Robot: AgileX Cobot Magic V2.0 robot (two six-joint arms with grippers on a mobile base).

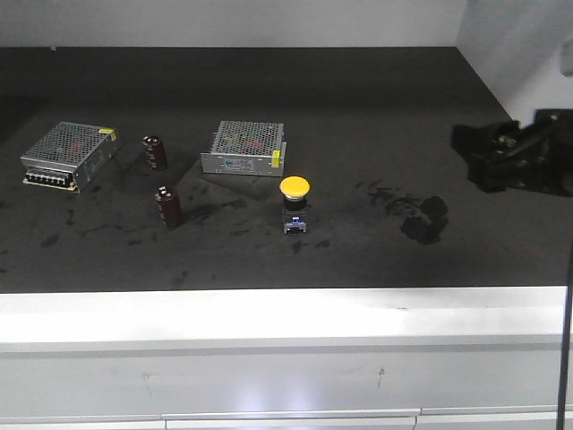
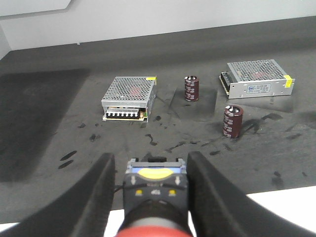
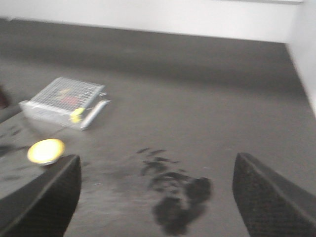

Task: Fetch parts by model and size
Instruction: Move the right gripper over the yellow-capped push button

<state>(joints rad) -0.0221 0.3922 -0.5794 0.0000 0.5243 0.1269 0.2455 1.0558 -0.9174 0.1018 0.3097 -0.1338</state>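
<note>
**Item 1: red-capped switch** (image 2: 154, 197). Location: between the fingers of the left claw (image 2: 152, 158), blue base pointing away from the wrist camera and red cap nearest it, over the front edge of the bench (image 1: 376, 98). The claw is closed to the width of the black body. Pad contact is hard to confirm from this angle, but the switch appears gripped, not resting.

**Item 2: yellow-capped switch** (image 1: 295, 202). Location: upright on the bench near its middle, just in front of the centre mesh box (image 1: 243, 148) and apart from it. The front capacitor (image 1: 168, 205) stands well to its left.

**Right claw** (image 3: 157, 160): spread wide, holding nothing, above bare bench to the right of the yellow cap. Its wrist view is blurred.

**Handling (judged):** light, rigid moulded plastic.
- The domed cap is smooth and likely slippery, and it overhangs the body, so the upright part is top-heavy and may tip if nudged.
- The best hold is across the flat sides of the black body, below the cap and above the blue base.
- Pinching the cap risks pressing the button or letting it slide out.

**Not wanted:** left mesh box (image 1: 67, 154), rear capacitor (image 1: 155, 151).
</note>
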